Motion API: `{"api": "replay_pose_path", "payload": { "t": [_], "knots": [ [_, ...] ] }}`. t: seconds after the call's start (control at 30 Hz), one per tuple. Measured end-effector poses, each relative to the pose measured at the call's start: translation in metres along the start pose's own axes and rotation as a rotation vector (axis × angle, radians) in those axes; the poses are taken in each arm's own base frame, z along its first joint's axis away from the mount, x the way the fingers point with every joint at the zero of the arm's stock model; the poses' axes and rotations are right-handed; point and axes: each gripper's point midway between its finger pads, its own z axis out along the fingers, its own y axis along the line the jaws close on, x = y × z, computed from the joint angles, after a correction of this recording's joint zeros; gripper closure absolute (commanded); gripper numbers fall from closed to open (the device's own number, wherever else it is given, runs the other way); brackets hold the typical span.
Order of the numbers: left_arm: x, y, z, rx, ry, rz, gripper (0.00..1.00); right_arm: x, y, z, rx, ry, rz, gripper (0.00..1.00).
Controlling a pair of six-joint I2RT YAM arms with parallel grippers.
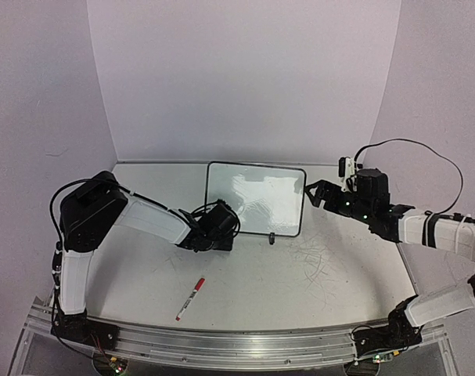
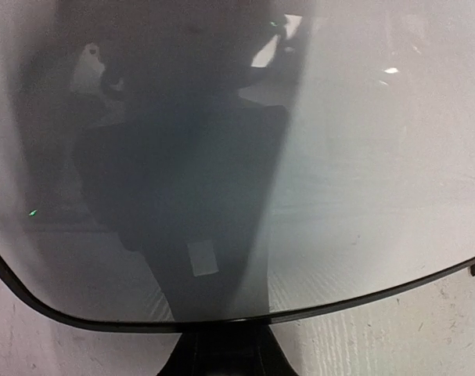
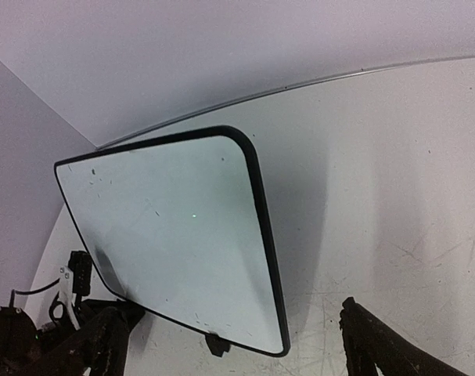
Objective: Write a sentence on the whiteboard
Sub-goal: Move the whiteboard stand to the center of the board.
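Zero words on the whiteboard [image 1: 253, 196]: left gripper [image 1: 224, 222] clamps its bottom edge, right gripper [image 1: 314, 193] gapes beside it; marker [image 1: 190, 298] in front likely needs grasping next.

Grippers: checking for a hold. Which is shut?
The left gripper, shut at the lower left corner of the black-framed white whiteboard; the right gripper stands open.

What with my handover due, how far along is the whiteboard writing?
Done: only the setup. The whiteboard stands upright, with no writing visible. In hand: the left claw is shut on its lower left edge, and the open right claw hovers by its right edge. Left: pick up the red marker lying on the table and do all the writing.
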Motion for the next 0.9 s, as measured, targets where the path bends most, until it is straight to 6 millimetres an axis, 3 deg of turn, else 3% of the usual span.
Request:
{"api": "replay_pose_path", "payload": {
  "t": [0.2, 0.4, 0.47, 0.6, 0.7, 0.9],
  "knots": [
    [0.021, -0.022, -0.016, -0.018, 0.025, -0.056, 0.96, -0.005, 0.006, -0.003, -0.021, -0.005, -0.01, 0.05],
    [0.042, -0.04, -0.03, -0.021, 0.041, -0.077, 0.71, -0.013, 0.016, -0.004, -0.043, 0.005, -0.04, 0.05],
    [0.045, -0.045, -0.032, -0.011, 0.044, -0.1, 0.56, -0.014, 0.02, -0.004, -0.052, 0.005, -0.048, 0.05],
    [0.051, -0.057, -0.04, 0.02, 0.048, -0.111, 0.34, -0.001, 0.027, -0.004, -0.055, 0.043, -0.072, 0.05],
    [0.059, -0.062, -0.05, 0.039, 0.057, -0.094, 0.29, 0.012, 0.034, -0.007, -0.052, 0.072, -0.102, 0.06],
    [0.075, -0.034, -0.088, 0.044, 0.087, -0.019, 0.11, 0.043, 0.058, -0.021, -0.081, 0.129, -0.153, 0.12]
  ]
}}
